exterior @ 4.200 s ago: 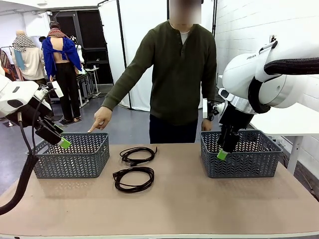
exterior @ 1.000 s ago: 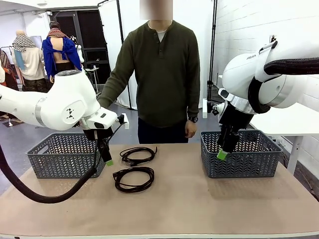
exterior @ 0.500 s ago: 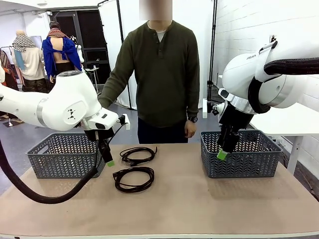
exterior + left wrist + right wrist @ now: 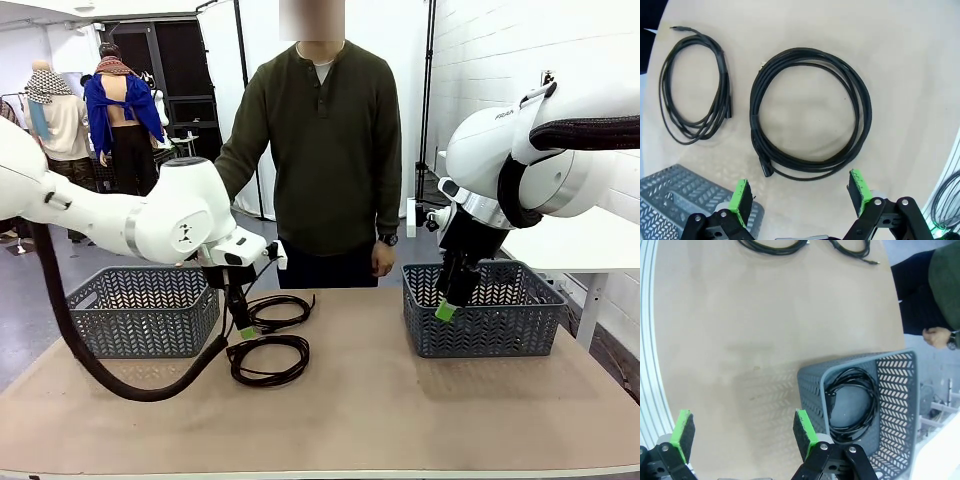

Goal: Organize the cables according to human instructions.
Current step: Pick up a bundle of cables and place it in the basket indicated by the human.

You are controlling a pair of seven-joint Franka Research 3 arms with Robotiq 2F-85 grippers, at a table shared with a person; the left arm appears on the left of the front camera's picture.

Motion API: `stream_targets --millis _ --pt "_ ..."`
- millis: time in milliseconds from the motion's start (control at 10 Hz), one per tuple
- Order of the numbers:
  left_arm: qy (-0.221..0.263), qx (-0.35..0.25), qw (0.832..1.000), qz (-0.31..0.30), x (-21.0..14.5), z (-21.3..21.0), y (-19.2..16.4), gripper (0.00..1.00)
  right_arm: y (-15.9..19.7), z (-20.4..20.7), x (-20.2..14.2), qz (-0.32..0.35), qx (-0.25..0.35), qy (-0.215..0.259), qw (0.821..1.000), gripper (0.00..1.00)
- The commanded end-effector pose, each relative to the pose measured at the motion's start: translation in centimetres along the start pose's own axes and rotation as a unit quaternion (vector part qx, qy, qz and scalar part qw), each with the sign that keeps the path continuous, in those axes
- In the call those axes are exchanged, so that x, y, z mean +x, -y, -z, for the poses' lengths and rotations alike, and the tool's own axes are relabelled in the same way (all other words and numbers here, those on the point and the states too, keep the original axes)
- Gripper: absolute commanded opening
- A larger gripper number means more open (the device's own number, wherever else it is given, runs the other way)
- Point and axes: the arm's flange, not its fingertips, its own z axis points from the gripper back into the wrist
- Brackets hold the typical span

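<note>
Above the table [image 4: 400, 400], my left gripper [image 4: 799, 192] hovers spread with the nearer cable [image 4: 862, 107] at twelve o'clock, ready to straddle it; my right gripper [image 4: 742, 432] gapes too.

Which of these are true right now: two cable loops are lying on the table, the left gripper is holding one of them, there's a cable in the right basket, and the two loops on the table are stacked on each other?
1. Two cable loops lie on the table. True: the nearer loop and the farther loop.
2. The left gripper is holding one. False: it is open and empty, above the nearer loop.
3. A cable is in the right basket. True: one coiled cable lies inside it.
4. The loops on the table are stacked. False: they lie side by side, apart.
</note>
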Motion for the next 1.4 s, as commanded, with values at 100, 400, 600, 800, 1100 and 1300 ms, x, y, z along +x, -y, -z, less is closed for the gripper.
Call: stream_targets --millis 100,400,600,800,1100,1300 --pt "-0.030 -0.012 0.999 -0.008 1.4 1.8 -1.1 1.00 0.3 0.1 0.2 0.005 -0.003 -0.003 1.000 1.00" --pt "-0.034 -0.032 0.999 0.003 1.8 4.0 -2.1 1.00 0.3 0.1 0.2 0.005 -0.003 -0.003 1.000 1.00" --pt "-0.039 -0.045 0.998 0.005 1.6 4.7 -2.6 1.00 0.3 0.1 0.2 0.005 -0.003 -0.003 1.000 1.00" --pt "-0.027 -0.032 0.999 -0.003 1.4 4.6 -1.5 1.00 0.3 0.1 0.2 0.005 -0.003 -0.003 1.000 1.00" --pt "-0.027 -0.032 0.999 -0.003 1.4 4.6 -1.5 1.00 0.3 0.1 0.2 0.005 -0.003 -0.003 1.000 1.00" --pt "-0.027 -0.032 0.999 -0.003 1.4 4.6 -1.5 1.00 0.3 0.1 0.2 0.005 -0.003 -0.003 1.000 1.00"
